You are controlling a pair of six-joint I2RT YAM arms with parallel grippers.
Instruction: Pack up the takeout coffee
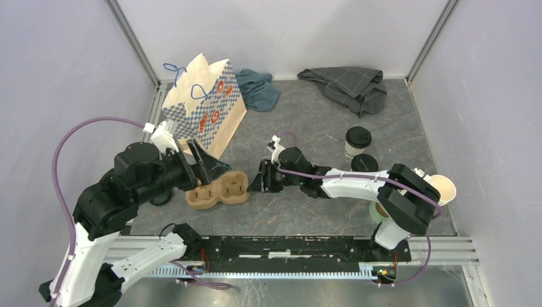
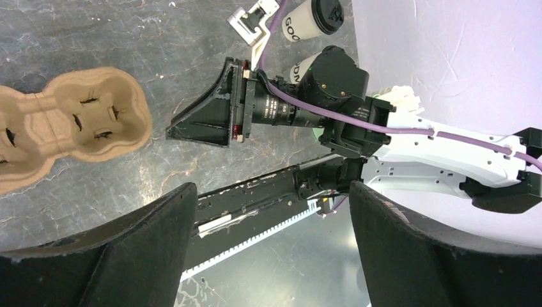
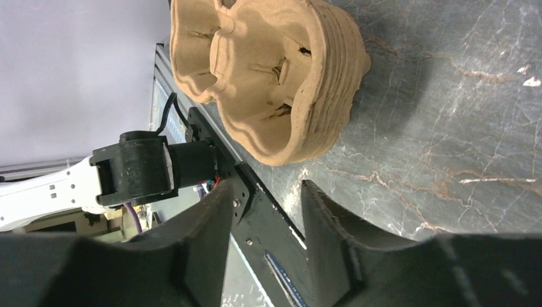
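The takeout coffee point(image 1: 356, 142), a white paper cup with a black lid, stands upright at the right of the mat and shows at the top of the left wrist view point(image 2: 317, 19). A brown pulp cup carrier point(image 1: 220, 190) lies at mid-left, with empty wells point(image 3: 268, 77). My left gripper point(image 1: 206, 171) hovers over the carrier's left half, jaws wide open and empty point(image 2: 271, 192). My right gripper point(image 1: 254, 179) sits low just right of the carrier, apart from it. Its jaws point(image 3: 265, 198) stand partly open with nothing between them.
A checked paper bag point(image 1: 204, 109) with blue handles stands behind the carrier. A second black lid point(image 1: 364, 162) sits near the coffee. A lidless white cup point(image 1: 442, 189) and a mint-green cup point(image 1: 380, 211) are beside the right arm. Cloths point(image 1: 259, 88) point(image 1: 348, 86) lie at the back.
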